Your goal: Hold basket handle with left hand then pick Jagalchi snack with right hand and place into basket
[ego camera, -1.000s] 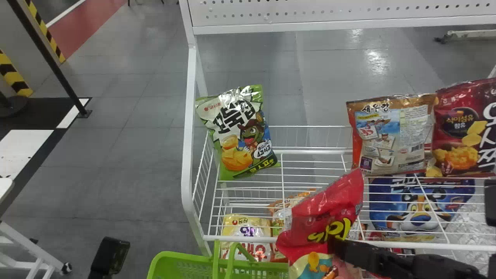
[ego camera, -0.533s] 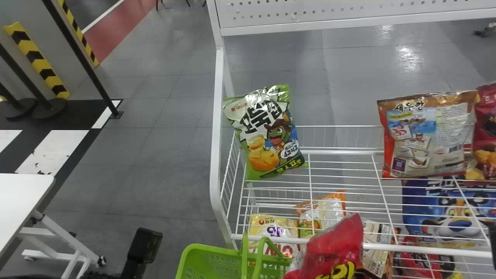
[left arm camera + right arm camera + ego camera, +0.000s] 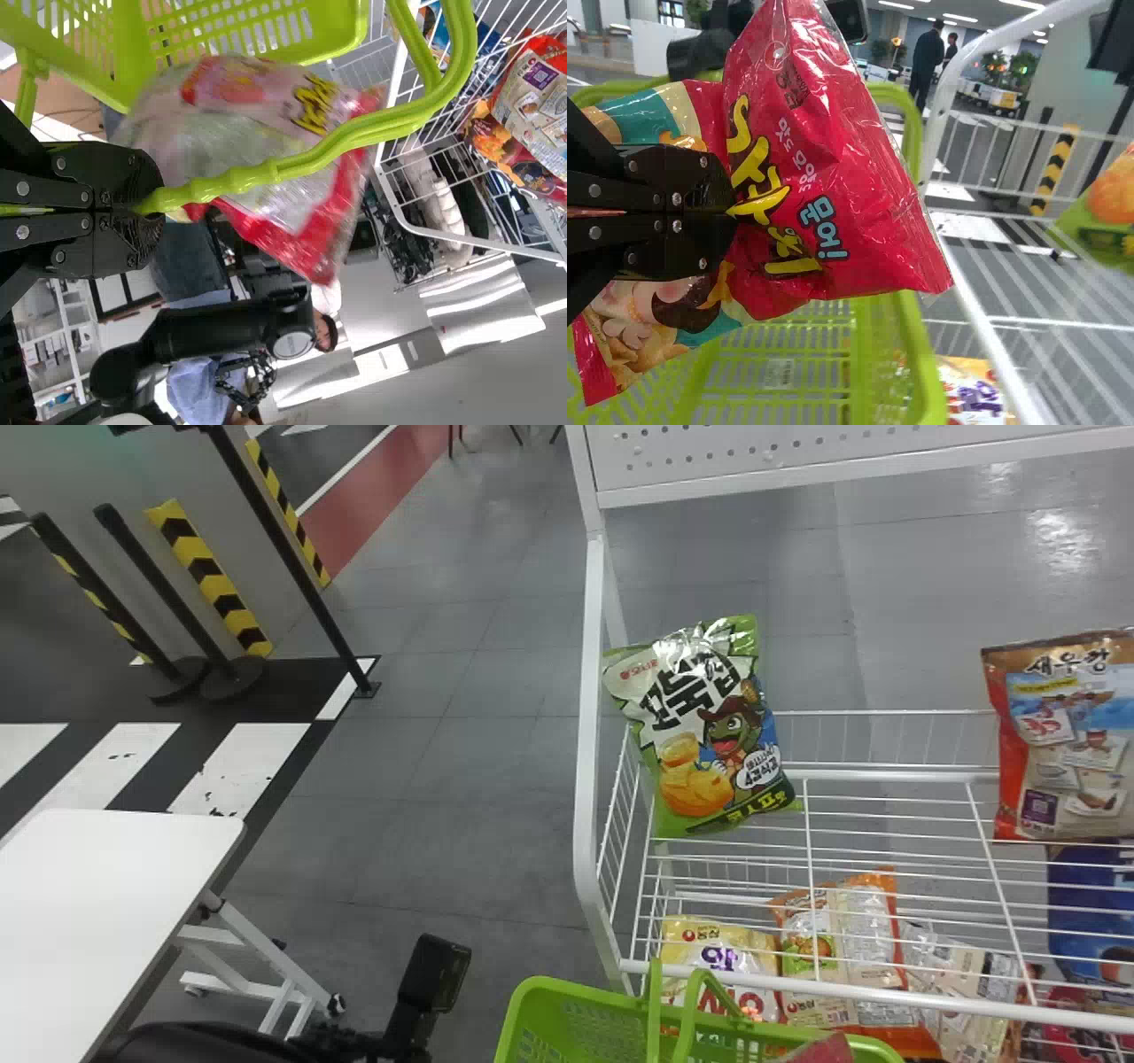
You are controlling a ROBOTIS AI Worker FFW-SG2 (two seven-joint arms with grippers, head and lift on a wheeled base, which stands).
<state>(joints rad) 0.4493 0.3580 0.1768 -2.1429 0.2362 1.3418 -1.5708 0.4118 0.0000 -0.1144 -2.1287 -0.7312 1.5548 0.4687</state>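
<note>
In the head view, the black wrist part of my left gripper (image 3: 434, 974) stands left of the green basket (image 3: 567, 1014). The left wrist view has my left gripper (image 3: 158, 202) shut on the basket's handle (image 3: 354, 133). My right gripper (image 3: 731, 212) is shut on the middle of the red Jagalchi snack bag (image 3: 833, 159), which it holds over the basket (image 3: 917, 354). A red corner of the bag (image 3: 822, 1049) shows at the head view's bottom edge, within the basket's outline. Seen from the left wrist, the bag (image 3: 310, 243) hangs behind the handle.
A white wire rack (image 3: 592, 779) stands just beyond the basket, with a green snack bag (image 3: 709, 735) and a brown one (image 3: 1063, 735) on its upper level. More bags (image 3: 833, 948) lie lower down. At the left is a white table (image 3: 106, 903).
The head view has swung left, so rack and basket appear farther right. The red bag has moved down and nearer, from before the rack's front edge to the basket, still held by the right gripper.
</note>
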